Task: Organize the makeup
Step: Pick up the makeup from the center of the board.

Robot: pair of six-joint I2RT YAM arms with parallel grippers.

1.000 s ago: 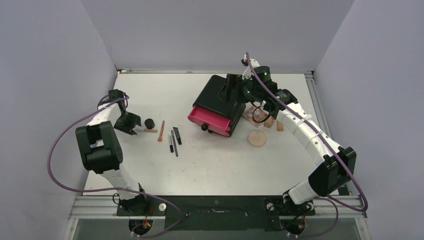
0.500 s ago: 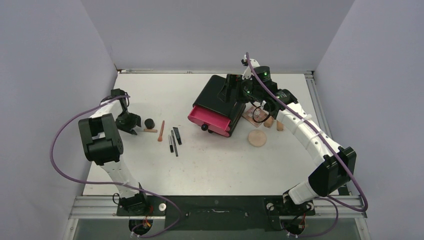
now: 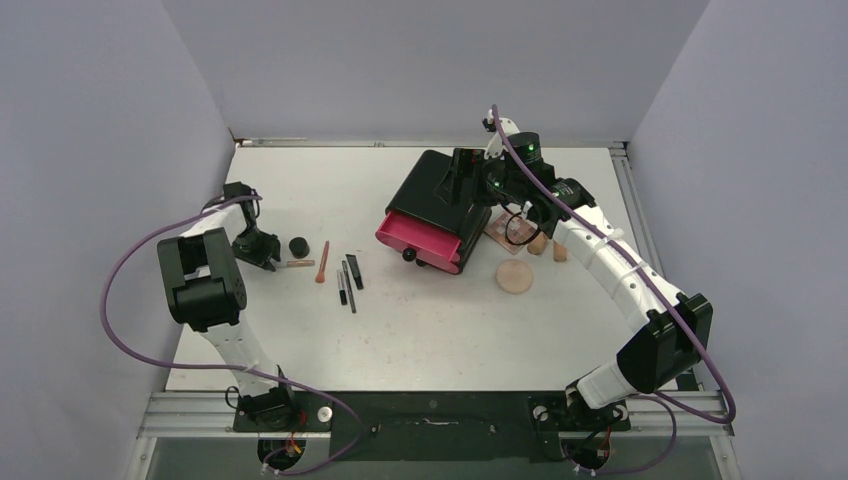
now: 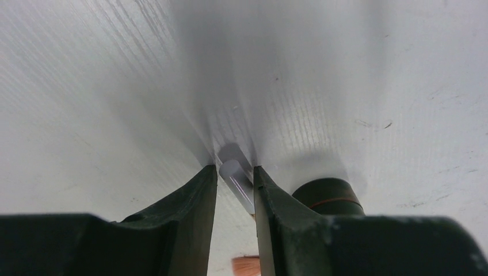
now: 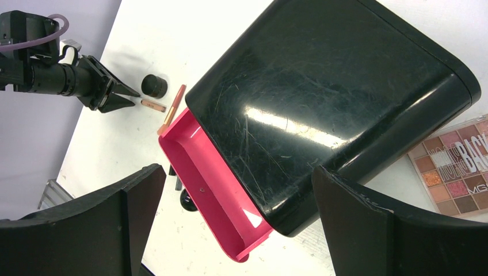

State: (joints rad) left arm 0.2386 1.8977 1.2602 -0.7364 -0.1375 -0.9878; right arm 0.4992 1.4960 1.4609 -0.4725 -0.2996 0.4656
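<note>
Left side of table point(image 3: 420, 330): left gripper point(image 4: 235, 170) at tan tube point(image 3: 299, 262).
Jaws narrowly parted around its pale end; right gripper point(image 5: 237, 172) spread wide over black cabinet point(image 5: 322, 86).

The left arm point(image 3: 200, 285) folds sharply at its elbow with the wrist bent downward, so the left gripper point(image 3: 266, 256) points low and to the right. Its jaws stand nearly closed with a slim gap between them; the wrist view does not settle whether the pads press on anything. The right arm point(image 3: 610, 265) stretches far forward and leftward. The right gripper point(image 3: 468, 182) is held high, jaws spread wide.
</note>
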